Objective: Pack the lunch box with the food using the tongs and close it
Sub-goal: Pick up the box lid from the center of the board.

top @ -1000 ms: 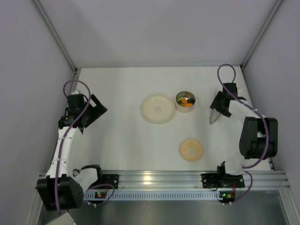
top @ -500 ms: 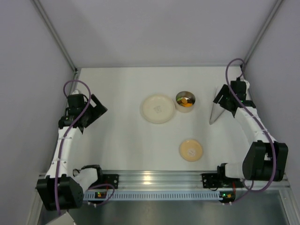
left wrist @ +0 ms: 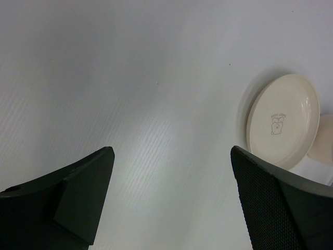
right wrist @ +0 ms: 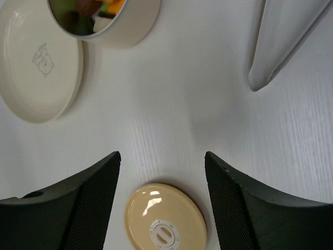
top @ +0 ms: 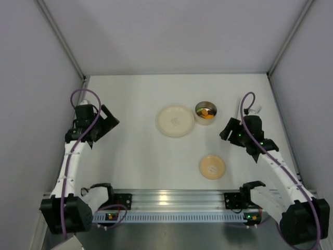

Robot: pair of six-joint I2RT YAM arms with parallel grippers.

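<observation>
– Fingers (right wrist: 88, 203) of the right gripper (right wrist: 162, 156) are standing well apart and gripping nothing; the left gripper (left wrist: 170, 151) is gaping just as idly over bare table (left wrist: 130, 78) on its own side.

– And what is lying nearest?

– The round tan lid (right wrist: 165, 225) is lying flat just beneath the right fingers, apart from everything else; beyond it the grey tongs (right wrist: 281, 41) are resting loose on the table, off to the right; the overhead view is hiding them under the arm.

– Where is the lunch box sitting?

– The lunch box (right wrist: 135, 28) is sitting farther out, open, just beside the cream plate (right wrist: 36, 67) and perhaps touching it; the food (right wrist: 88, 8) is showing inside it, orange, green and dark; the plate is looking bare, so I am judging the packing done and the closing not yet done.

– How is that lid going to handle?

– I am expecting it to be light, stiff and glossy, so probably slippery; lying flush, it is offering only its thin rim; I am thinking the fingers should straddle it across its full width, tips down at the table, and squeeze gently lest it skid or flip; the small tin is probably light too and may be sliding while the lid is pressing on.
</observation>
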